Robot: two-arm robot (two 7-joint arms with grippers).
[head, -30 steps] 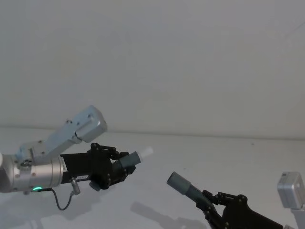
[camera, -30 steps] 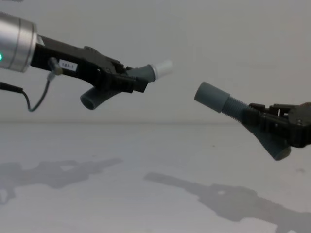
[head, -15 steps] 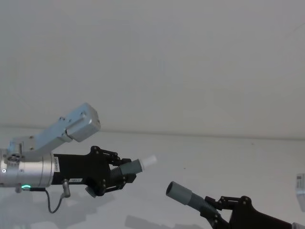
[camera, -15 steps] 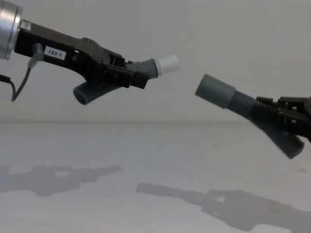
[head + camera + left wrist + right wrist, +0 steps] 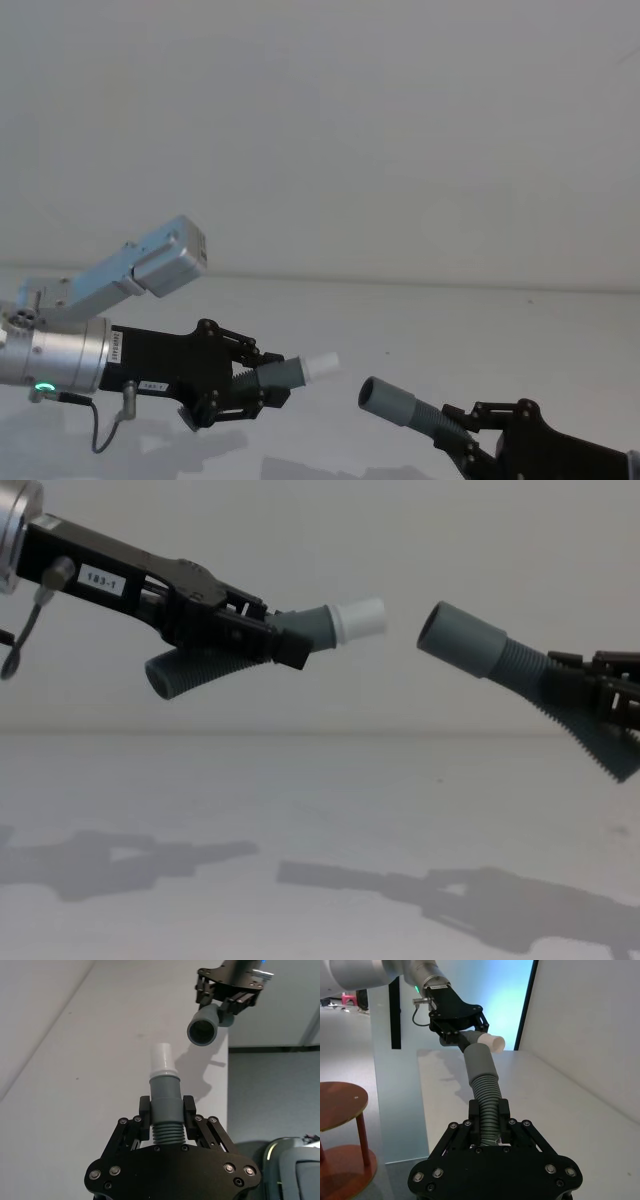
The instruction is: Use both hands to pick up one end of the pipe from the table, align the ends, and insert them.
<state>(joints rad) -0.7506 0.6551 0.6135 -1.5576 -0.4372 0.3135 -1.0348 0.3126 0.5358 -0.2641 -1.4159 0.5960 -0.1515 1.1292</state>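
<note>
Left wrist view: cuff hollow, apart frm tip.

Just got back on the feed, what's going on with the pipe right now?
Both pieces are held in the air above the table. The left hand grips the white-tipped hose, and the right hand grips the cuffed hose. The white tip and the grey cuff face each other across a small gap, roughly lined up. Nothing is inserted yet.
</note>
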